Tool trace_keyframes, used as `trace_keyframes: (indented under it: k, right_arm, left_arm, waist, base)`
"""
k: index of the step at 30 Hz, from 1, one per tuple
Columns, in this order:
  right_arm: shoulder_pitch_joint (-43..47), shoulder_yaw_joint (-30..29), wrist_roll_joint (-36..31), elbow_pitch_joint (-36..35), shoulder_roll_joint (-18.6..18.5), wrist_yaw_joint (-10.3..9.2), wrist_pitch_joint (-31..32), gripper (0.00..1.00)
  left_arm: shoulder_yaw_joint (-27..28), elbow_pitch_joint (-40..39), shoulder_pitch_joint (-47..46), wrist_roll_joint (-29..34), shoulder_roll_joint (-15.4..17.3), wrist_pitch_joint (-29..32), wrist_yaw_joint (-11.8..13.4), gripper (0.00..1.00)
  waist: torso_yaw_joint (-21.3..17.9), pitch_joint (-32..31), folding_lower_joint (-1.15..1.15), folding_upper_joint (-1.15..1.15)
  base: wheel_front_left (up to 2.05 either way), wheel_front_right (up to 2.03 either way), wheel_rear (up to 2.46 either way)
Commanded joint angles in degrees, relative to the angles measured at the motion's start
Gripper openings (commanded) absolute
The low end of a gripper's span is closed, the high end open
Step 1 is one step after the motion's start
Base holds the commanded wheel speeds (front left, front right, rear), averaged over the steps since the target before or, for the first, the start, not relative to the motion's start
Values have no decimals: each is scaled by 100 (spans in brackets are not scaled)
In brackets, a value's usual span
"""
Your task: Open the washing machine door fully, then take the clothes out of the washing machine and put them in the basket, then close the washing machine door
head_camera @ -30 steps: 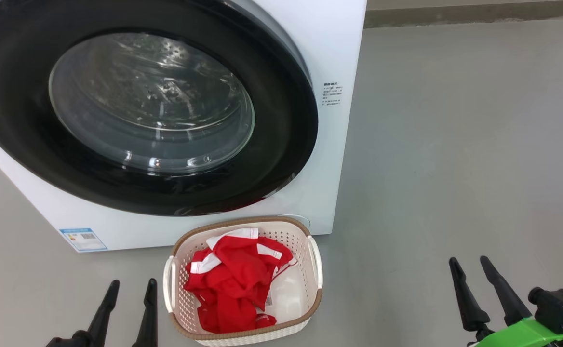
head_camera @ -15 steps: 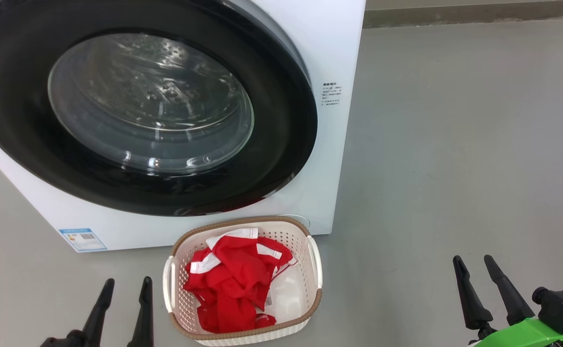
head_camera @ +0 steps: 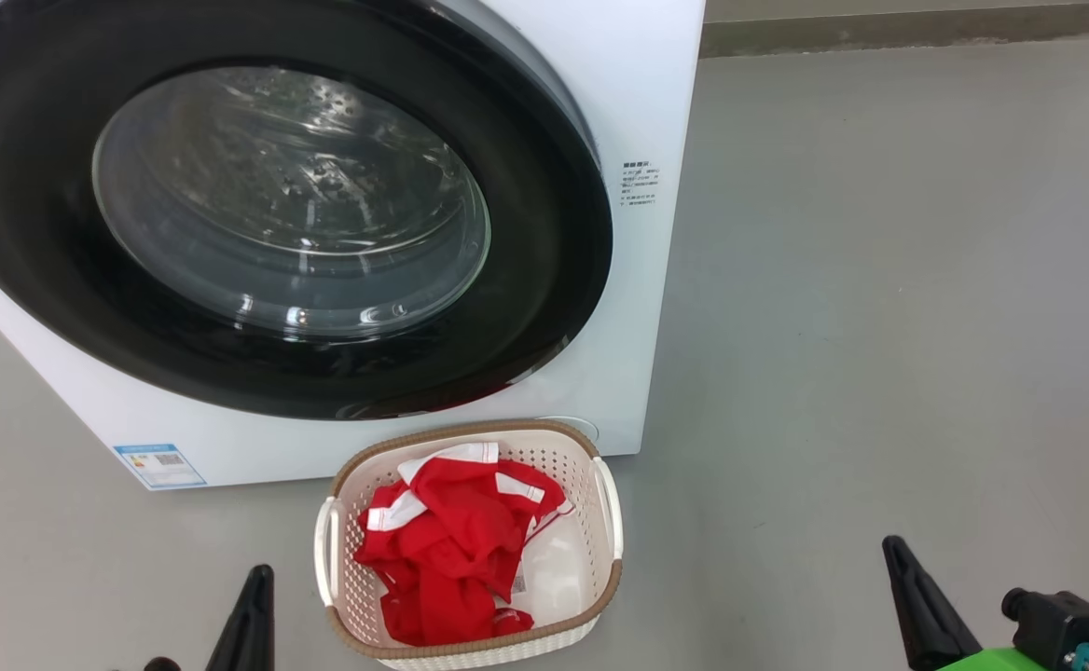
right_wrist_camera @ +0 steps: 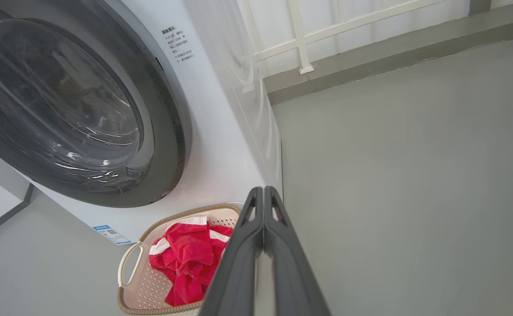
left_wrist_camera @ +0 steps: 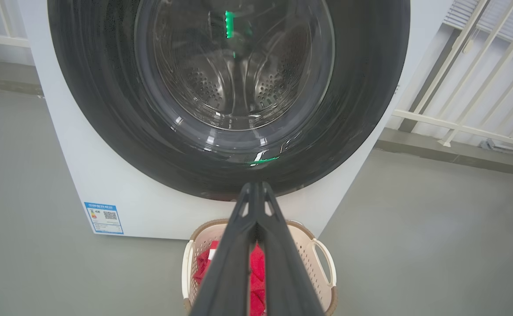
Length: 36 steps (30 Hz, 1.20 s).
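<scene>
1. Washing machine (head_camera: 656,112): white box on a grey floor (head_camera: 880,326). Its door (head_camera: 544,280) is shut, the black rim lying flush against the front, with the glass window (head_camera: 293,196) bulging at the centre.
2. In the left wrist view, a perforated steel drum (left_wrist_camera: 234,83) shows through the glass.
3. Basket (head_camera: 466,429): on the floor just in front of the machine's lower right corner, upright. Cannot tell whether it touches the machine.
4. Clothes (head_camera: 451,550): red with white bands, heaped inside the basket, mostly toward its left side and below the rim.
5. Left gripper (head_camera: 260,573): low at the bottom edge, left of the basket and apart from it. In its wrist view the fingers are pressed together tip to tip (left_wrist_camera: 256,186), holding nothing.
6. Right gripper (head_camera: 899,554): low, well right of the basket, over bare floor. In its wrist view the fingers are also pressed together (right_wrist_camera: 263,191), holding nothing. A green part (head_camera: 983,660) sits behind it.
7. Blue sticker (head_camera: 160,464) at the machine's lower left front; small printed label (head_camera: 640,182) right of the door.
8. White railing (right_wrist_camera: 300,39) behind the machine.
</scene>
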Motion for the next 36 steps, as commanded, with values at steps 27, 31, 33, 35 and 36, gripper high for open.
trace_keyframes:
  k: [27, 31, 33, 35, 36]
  right_arm:
    - [-208, -187, 1297, -92, 70, -1, 440, 0]
    - [-232, -209, 1444, -106, 77, -2, 490, 0]
    - [-247, -224, 1542, -115, 81, -2, 524, 0]
    - [-263, -238, 1640, -124, 86, -2, 557, 0]
    - [-271, -246, 1688, -128, 88, -2, 574, 0]
  left_arm:
    - [77, 84, -209, -1594, 30, 417, -9, 0]
    - [87, 90, -233, -1773, 33, 465, -10, 0]
    - [93, 94, -249, -1893, 35, 497, -10, 0]
    - [100, 99, -265, -2013, 37, 529, -11, 0]
    - [104, 101, -273, -2072, 38, 545, -11, 0]
  waist:
    - [-59, -30, 0, 0]
    - [-66, -33, 0, 0]
    - [-71, -35, 0, 0]
    - [-75, -37, 0, 0]
    - [-77, -39, 0, 0]
  base:
    - [0, 0, 0]
    - [0, 0, 0]
    - [0, 0, 0]
    - [0, 0, 0]
    - [0, 0, 0]
